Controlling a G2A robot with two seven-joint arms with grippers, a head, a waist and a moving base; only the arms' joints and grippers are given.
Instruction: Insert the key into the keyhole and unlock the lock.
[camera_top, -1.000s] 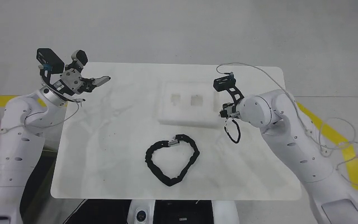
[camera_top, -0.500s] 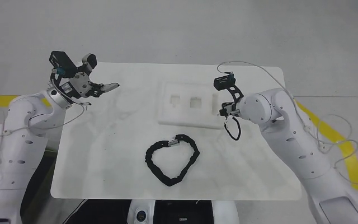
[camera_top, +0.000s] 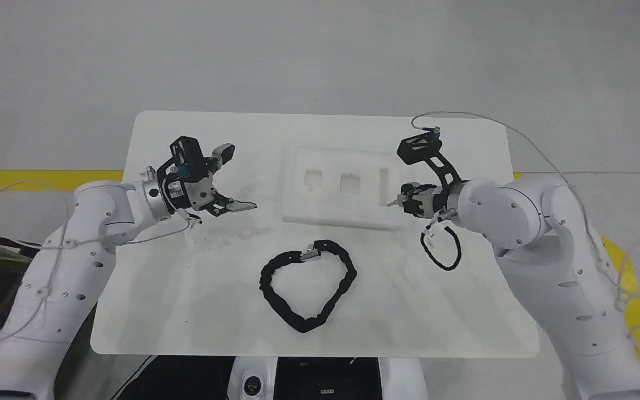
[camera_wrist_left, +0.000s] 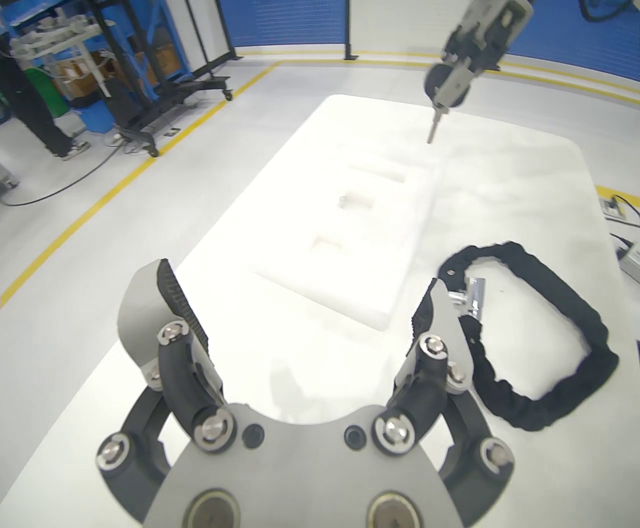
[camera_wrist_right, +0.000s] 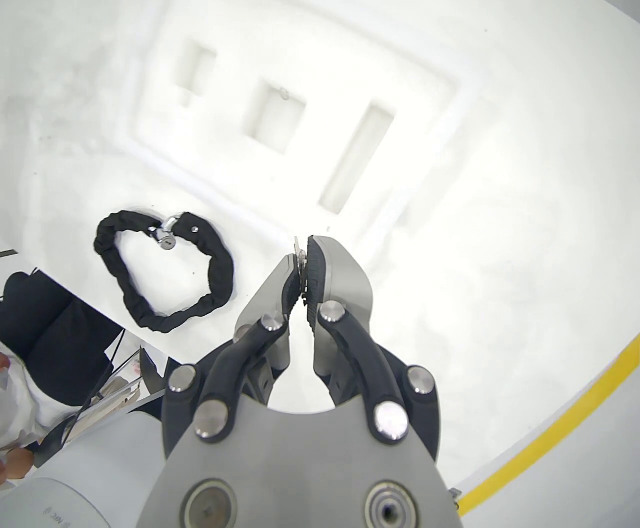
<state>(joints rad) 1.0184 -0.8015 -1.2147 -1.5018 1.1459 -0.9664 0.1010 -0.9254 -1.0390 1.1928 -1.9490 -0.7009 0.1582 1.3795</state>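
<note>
While your right gripper (camera_wrist_right: 301, 260) hangs over the right end of the white foam tray (camera_top: 335, 214), its fingers are pressed together on the head of the key (camera_wrist_left: 434, 127). The left wrist view shows you the blade sticking out below them, in the air and touching nothing.

Your left gripper (camera_wrist_left: 300, 285) hovers above the table (camera_top: 200, 300), left of the tray, with its fingers spread wide and nothing between them.

You find the chain lock (camera_top: 300, 318), a chain in a black fabric sleeve, lying as a closed loop on the table on the robot's side of the tray. Its metal lock body (camera_wrist_right: 167, 241) sits at the part of the loop nearest the tray, well apart from the key. The tray has three rectangular recesses, and a small metallic piece (camera_wrist_left: 343, 201) lies in the middle one.
</note>
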